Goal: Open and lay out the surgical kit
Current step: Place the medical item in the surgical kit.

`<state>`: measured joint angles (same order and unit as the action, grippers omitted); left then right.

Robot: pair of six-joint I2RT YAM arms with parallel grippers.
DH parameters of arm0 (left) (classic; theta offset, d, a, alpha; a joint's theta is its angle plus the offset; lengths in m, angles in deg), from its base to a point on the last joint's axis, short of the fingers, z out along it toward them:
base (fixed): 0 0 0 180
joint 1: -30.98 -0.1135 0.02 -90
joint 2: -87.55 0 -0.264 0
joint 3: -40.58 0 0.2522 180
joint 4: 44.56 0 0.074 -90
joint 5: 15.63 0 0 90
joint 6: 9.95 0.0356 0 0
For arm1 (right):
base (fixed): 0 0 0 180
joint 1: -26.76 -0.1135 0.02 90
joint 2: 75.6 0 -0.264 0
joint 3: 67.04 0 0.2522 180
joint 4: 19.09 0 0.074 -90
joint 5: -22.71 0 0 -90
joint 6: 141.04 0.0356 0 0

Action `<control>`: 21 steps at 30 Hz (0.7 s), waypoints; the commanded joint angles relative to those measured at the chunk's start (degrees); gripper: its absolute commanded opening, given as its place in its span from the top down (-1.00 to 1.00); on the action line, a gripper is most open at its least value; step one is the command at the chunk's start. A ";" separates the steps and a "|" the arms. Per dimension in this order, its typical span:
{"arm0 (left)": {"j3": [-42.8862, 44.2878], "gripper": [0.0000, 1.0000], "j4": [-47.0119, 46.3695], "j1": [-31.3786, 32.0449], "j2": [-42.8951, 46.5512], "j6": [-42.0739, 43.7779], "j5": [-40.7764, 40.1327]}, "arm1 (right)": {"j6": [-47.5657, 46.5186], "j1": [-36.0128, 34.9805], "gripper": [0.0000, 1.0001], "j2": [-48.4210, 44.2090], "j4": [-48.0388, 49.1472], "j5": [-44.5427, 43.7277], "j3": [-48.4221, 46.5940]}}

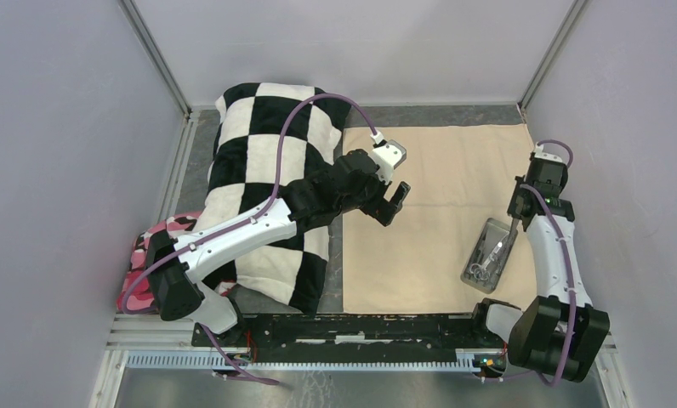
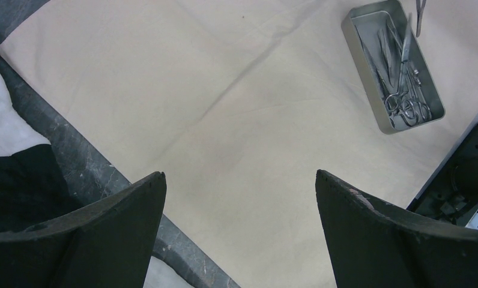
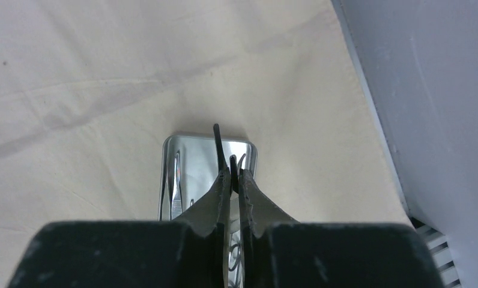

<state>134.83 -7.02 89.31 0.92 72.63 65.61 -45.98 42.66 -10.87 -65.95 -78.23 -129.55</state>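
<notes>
The beige cloth wrap (image 1: 437, 170) lies spread flat on the right half of the table. On its right side stands the small grey metal tray (image 1: 488, 252) with scissor-handled forceps (image 2: 405, 102) and other thin steel tools inside. My right gripper (image 1: 514, 223) hangs over the tray's far end, shut on thin steel tweezers (image 3: 217, 141), whose tips poke out past the fingertips. The tweezers (image 2: 418, 15) also show at the top edge of the left wrist view. My left gripper (image 2: 239, 174) hovers open above the cloth's left edge, holding nothing.
A black-and-white checkered pillow (image 1: 267, 136) fills the left half of the table under the left arm. A pink camouflage cloth (image 1: 161, 238) is bunched at the near left. The grey side wall (image 3: 435, 90) stands close to the right gripper.
</notes>
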 commanded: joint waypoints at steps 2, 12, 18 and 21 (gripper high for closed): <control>1.35 -0.99 -1.26 0.47 1.53 2.73 -0.13 | -0.97 -0.07 1.00 -0.93 -0.51 -4.08 -4.04; 1.75 -0.99 -0.86 0.47 1.21 2.50 -1.90 | -11.19 -9.04 1.00 1.72 1.11 15.80 -8.70; 3.11 -0.99 1.27 0.30 1.47 -0.53 -15.25 | -16.60 -22.81 1.00 16.46 -1.71 38.46 -12.00; 3.93 -0.99 2.46 -0.31 1.90 -2.28 -27.55 | -20.26 -28.94 1.00 24.13 -4.38 44.38 -13.61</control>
<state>135.40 -5.54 89.42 0.92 72.50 54.56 -59.75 19.64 6.22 -65.82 -48.03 -140.65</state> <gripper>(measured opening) 0.993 0.088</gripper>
